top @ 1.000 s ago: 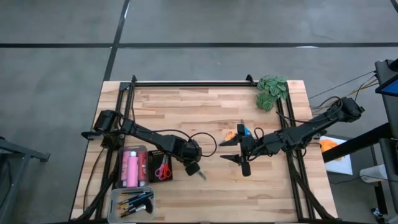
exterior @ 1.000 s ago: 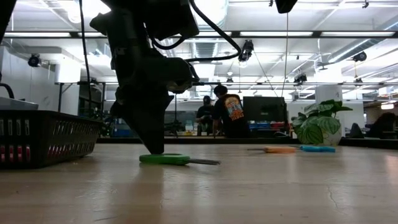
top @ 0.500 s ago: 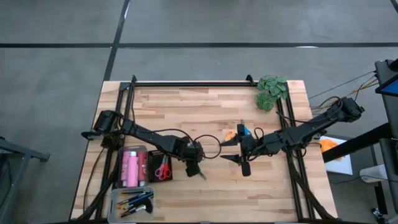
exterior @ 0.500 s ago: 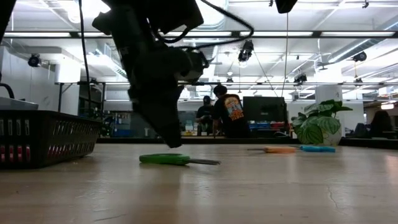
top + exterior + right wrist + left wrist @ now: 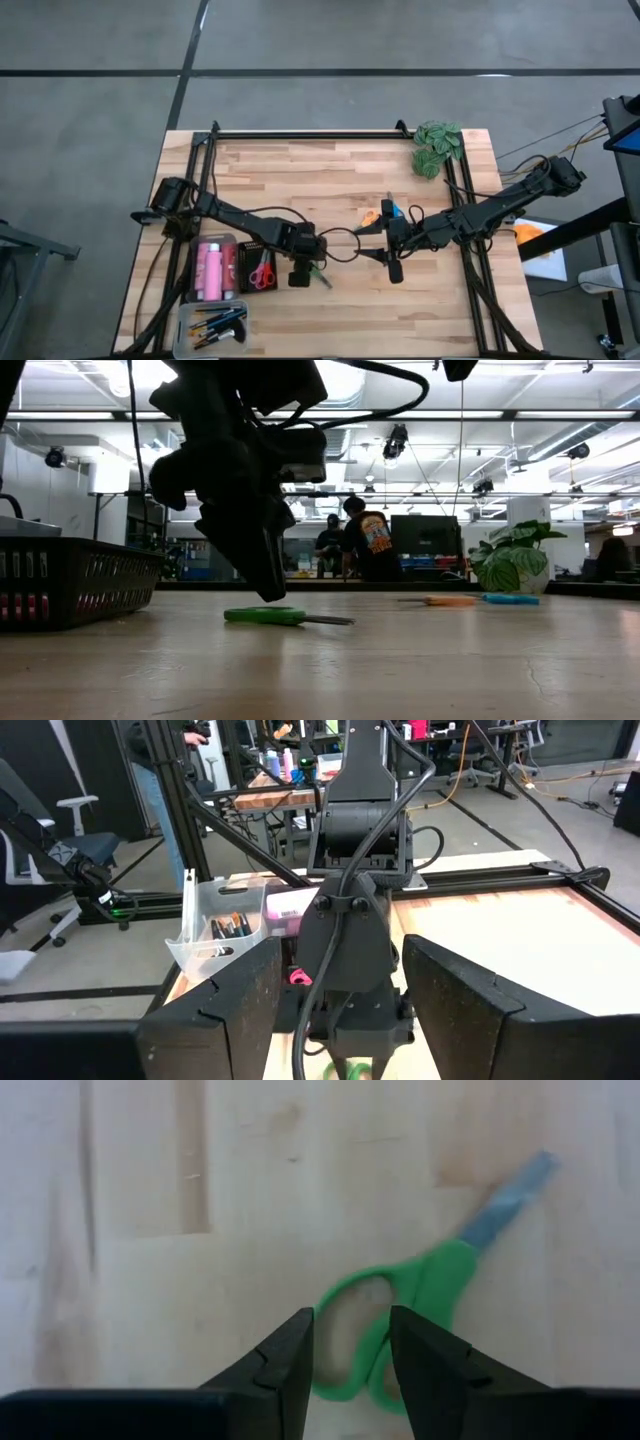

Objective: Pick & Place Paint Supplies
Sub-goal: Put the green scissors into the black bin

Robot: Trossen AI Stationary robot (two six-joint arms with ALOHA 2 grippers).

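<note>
Green-handled scissors (image 5: 420,1295) lie flat on the wooden table, also seen in the low view (image 5: 268,616) and high view (image 5: 319,272). My left gripper (image 5: 350,1355) points steeply down just above their handle loops, open, with a fingertip on either side and nothing gripped. My right gripper (image 5: 391,258) hangs open in the air over the table's right half, with nothing between its fingers. Orange scissors (image 5: 370,217) and blue scissors (image 5: 389,210) lie beside it on the table.
A black basket (image 5: 240,268) at the near left holds red- and pink-handled scissors (image 5: 262,273), and a clear bin beside it holds pink bottles. A clear tray (image 5: 213,322) with brushes sits nearer the front edge. A green leafy clump (image 5: 437,147) lies at the far right. People stand in the room behind.
My left gripper has rolled about its own pointing line over the green scissors, and its fingertips have come up a little off them. The scissors lie where they were. My right arm has kept still.
</note>
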